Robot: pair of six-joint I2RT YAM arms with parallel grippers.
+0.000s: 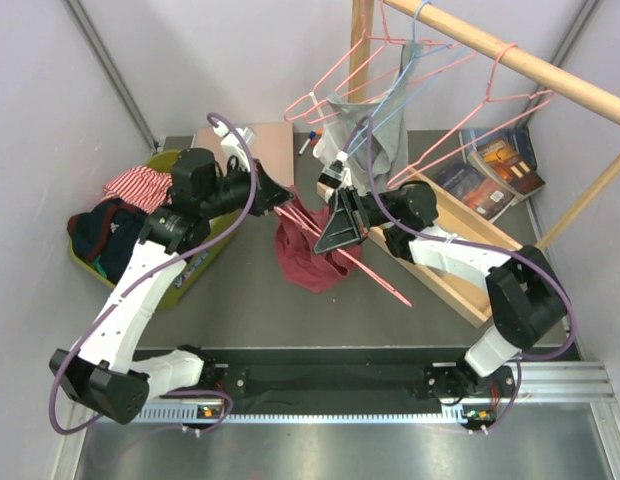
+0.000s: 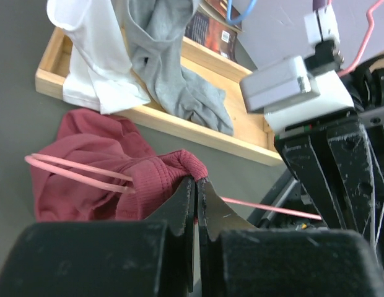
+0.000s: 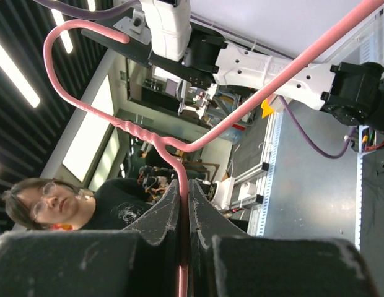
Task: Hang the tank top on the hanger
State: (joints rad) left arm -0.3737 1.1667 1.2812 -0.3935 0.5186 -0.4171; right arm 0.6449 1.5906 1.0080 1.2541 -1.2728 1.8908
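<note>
1. Maroon cloth, the tank top (image 1: pixel 308 255), hangs bunched over the middle of the dark table (image 1: pixel 250 310), between the two arms.
2. The left gripper (image 2: pixel 197 184) is pinched tight on a ribbed hem of the tank top; cloth fills the thin gap between its fingers.
3. The right gripper (image 3: pixel 184 189) is clamped on the pink hanger (image 3: pixel 179 150) at its neck, just under the twisted wire and the hook; the hanger is held tilted, high over the table.
4. In the left wrist view, one rounded end of the hanger lies across the cloth and the wire vanishes into a fold near the hem; whether it runs inside the garment or only under a fold, I cannot tell.
5. Progress, as a judgement: both things are gripped and touching, and threading seems begun; the cloth does not yet sit over both shoulders of the hanger, so spreading it, seating the straps and letting go are left.
6. Counts: two arms; one tank top; one pink hanger in hand; at least two spare pink hangers (image 1: pixel 302 104) and one light blue hanger (image 1: pixel 420 18) on the wooden rail (image 1: pixel 530 66); one grey garment (image 1: pixel 365 125) hanging there; one wooden tray (image 1: pixel 470 300); one green bin (image 1: pixel 166 158) of other clothes at the left.
</note>
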